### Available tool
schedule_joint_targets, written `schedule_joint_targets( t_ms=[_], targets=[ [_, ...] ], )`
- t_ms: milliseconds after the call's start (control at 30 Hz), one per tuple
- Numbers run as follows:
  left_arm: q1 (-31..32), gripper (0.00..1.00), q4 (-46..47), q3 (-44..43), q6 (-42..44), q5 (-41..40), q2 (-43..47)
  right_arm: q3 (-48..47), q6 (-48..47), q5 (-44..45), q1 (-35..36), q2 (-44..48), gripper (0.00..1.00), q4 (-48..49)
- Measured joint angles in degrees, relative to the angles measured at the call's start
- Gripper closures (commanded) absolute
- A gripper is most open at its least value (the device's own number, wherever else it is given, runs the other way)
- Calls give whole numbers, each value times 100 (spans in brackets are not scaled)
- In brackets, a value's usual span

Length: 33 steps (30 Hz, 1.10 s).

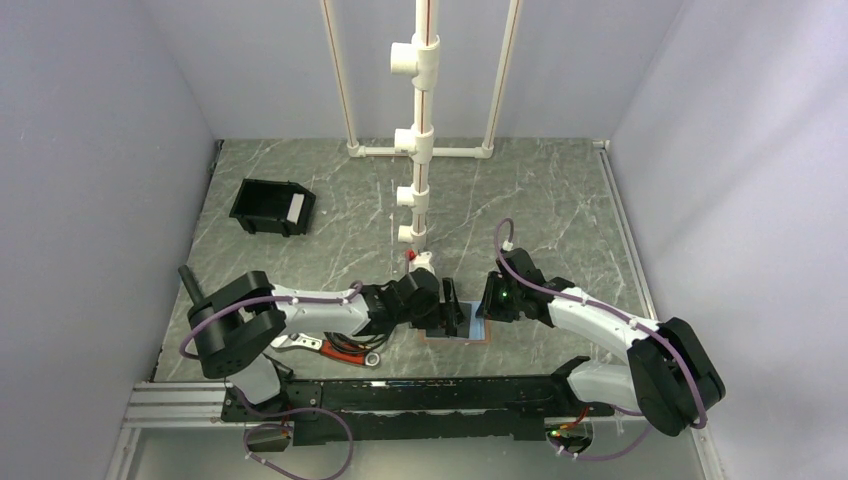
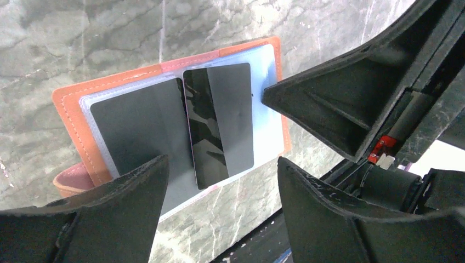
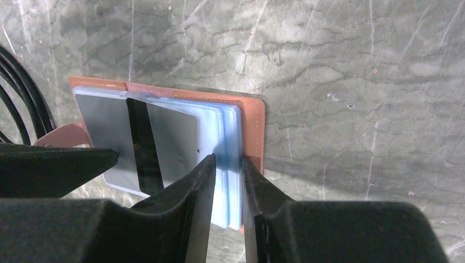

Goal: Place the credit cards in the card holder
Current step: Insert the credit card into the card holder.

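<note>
Far left, toward the back of the surface (image 1: 560,200): a black bin (image 1: 272,207), well apart from the work. A pale flat piece leans inside it, possibly another card, too small to tell. A red-handled tool (image 1: 305,346) lies near the left arm's base and is not involved

Left hand (image 2: 222,161): spread wide and grasping nothing. It hovers over the card holder (image 2: 68,109) with one finger on either side of the card

Card holder: lying open on the surface between the two hands, brown rim outermost, clear sleeves facing up. One grey card (image 2: 230,109) with a black stripe lies across the middle of the sleeves, beside a dark grey card already in the left pocket. Whether it sits inside a pocket or only on top cannot be told. Neither end appears to stick out past the sleeve edge

Right hand (image 3: 227,164): clenched on the holder's right side, pinching the edge of the pale blue sleeves

Judgement: two cards are at the holder and one may not be fully seated. Any others have yet to be fetched

Risks noted:
- If the right hand lets go while the card is loose, the sleeves may spring flat and throw it out
- The two hands stand very close together, so a careless lift or turn could knock finger against finger
- Only the right hand's pinch holds the holder, so a push on the card may slide it across the surface
- A pull on the thin sleeves could crease or tear them
</note>
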<state>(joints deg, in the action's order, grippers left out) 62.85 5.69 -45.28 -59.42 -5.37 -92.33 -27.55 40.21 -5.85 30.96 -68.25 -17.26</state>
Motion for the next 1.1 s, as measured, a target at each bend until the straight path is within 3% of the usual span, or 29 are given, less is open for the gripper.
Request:
schedule_joint_targets(
  t_ms=[267, 533, 633, 700, 833, 933, 1100],
  targets=[
    [-103, 43, 743, 251, -142, 450, -205, 9, -20, -15, 0, 0, 74, 20],
    [-210, 43, 2164, 533, -503, 1172, -726, 35, -17, -46, -7, 17, 74, 57],
    [-258, 35, 2826, 774, -640, 1316, -868, 63, -11, -46, -17, 66, 73, 68],
    [-278, 29, 3082, 879, -761, 1360, -879, 66, -4, -17, -15, 111, 69, 9],
    [-262, 28, 2844, 863, -702, 1335, -671, 52, 37, 79, 0, 365, 57, -415],
    [-260, 51, 2223, 769, -533, 1239, -339, 0, 50, 164, 15, 621, 55, -789],
    [-271, 90, 1716, 415, -350, 1281, -297, -68, 52, 72, -120, 857, 71, -970]
  ],
)
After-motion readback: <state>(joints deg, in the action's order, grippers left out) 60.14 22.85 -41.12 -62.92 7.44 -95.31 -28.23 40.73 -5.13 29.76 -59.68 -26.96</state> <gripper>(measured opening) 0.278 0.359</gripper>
